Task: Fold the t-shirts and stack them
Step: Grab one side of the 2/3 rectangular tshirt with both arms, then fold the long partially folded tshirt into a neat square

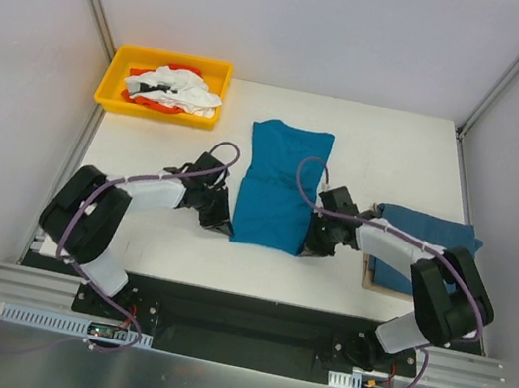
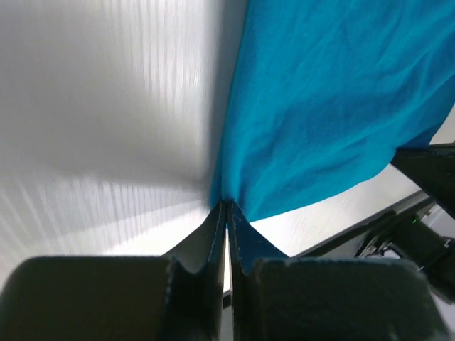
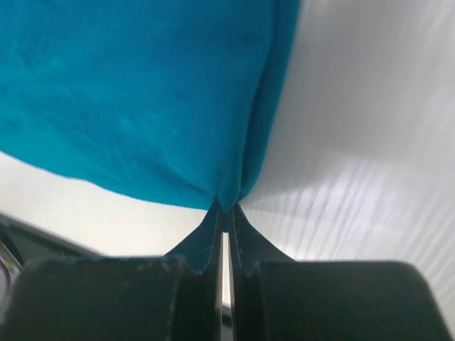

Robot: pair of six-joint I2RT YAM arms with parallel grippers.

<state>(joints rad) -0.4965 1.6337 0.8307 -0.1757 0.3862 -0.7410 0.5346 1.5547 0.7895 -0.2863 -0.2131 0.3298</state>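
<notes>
A teal-blue t-shirt (image 1: 280,183) lies folded into a long strip in the middle of the white table. My left gripper (image 1: 220,219) is shut on its near left corner; in the left wrist view the cloth (image 2: 334,106) runs up from the pinched gripper (image 2: 227,206). My right gripper (image 1: 313,244) is shut on its near right corner; in the right wrist view the cloth (image 3: 135,92) hangs from the gripper (image 3: 226,208). A second, darker folded t-shirt (image 1: 426,249) lies at the right on a board.
A yellow tray (image 1: 115,98) holding white and orange cloth stands at the back left. Grey walls enclose the table on the left, right and back. The black rail with the arm bases runs along the near edge.
</notes>
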